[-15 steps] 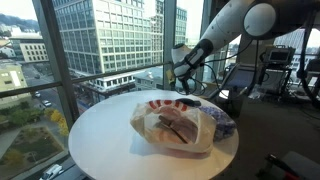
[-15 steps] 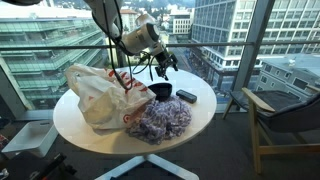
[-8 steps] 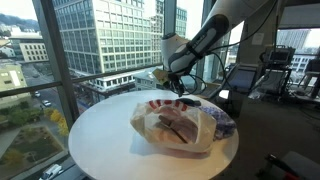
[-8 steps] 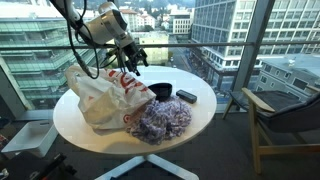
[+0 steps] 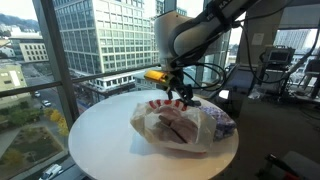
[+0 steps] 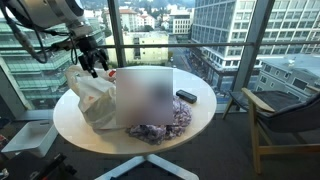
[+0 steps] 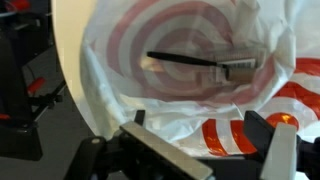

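Hand point(image 5: 180, 92) moved across table point(image 5: 100, 135) to above plastic bag point(image 5: 172, 128) | hand spread wide, empty | bag sits near table edge (thin, loose film) | risk: snagged film drags bag off edge.

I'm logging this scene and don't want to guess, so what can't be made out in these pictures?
Wrist view: the dark long item lies inside the bag; the plastic veils what it is.
Exterior view: a blurred patch hides the middle of the table and part of the cloth.
Exterior view: the bag hides part of the cloth.
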Available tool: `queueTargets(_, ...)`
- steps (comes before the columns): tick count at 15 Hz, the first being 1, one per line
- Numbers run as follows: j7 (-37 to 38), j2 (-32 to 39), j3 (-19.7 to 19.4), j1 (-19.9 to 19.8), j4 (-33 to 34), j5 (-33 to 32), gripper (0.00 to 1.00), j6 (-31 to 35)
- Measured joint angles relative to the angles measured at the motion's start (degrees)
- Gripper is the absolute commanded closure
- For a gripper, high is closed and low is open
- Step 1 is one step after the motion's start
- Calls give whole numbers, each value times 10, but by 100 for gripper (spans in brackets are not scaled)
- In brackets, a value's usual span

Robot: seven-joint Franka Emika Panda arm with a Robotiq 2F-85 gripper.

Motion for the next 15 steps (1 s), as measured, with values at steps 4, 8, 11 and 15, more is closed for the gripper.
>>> queueTargets(4,-77,-11,45,-13,-17,73,0,-48)
queueTargets(8,-83,48,45,-35,-4,61,0,-39)
queueTargets(11,-83,115,44,-42,26,64,0,-34)
queueTargets(15,-42,189,38,-36,73,75,0,17)
